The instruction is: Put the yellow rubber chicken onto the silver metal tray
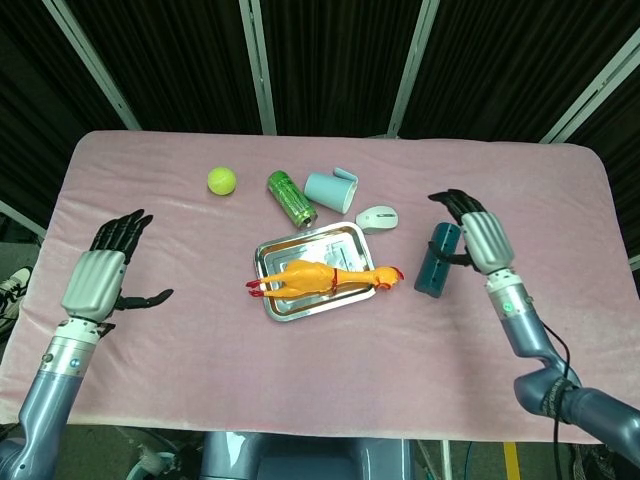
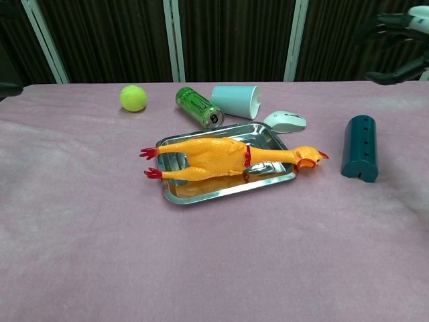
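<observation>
The yellow rubber chicken (image 2: 218, 158) lay lengthwise on the silver metal tray (image 2: 271, 137), body resting in the tray, red feet poking over the left rim and head and beak hanging past the right rim above the pink bench (image 2: 201, 268). Judged from this, the placing looked done. Handling judgement: the chicken appeared hollow, light and soft, likely to squash and bend under grip; the skin looked smooth and slightly glossy, so possibly slippery. The neck near the red collar, or the thick mid-body, seemed the best places to take hold; the thin legs would flop. The tray looked thin, stiff and light, liable to slide if nudged. Left hand (image 1: 100, 275) hovered well left of the tray, holding nothing, fingers (image 1: 122, 228) spread, thumb out to the side. Right hand (image 1: 478, 237) was raised just beside the dark teal block (image 2: 360, 146), fingers apart and empty; it was well above the block, not touching it. In the chest view only the edge of the right hand showed at the upper right corner. Writing: the green drink can (image 2: 199, 106), lying on its side behind the tray, carried a pale printed mark, too small to read. No legible text on the blue cup (image 2: 236, 101), computer mouse (image 2: 285, 121) or tennis ball (image 2: 133, 98).
</observation>
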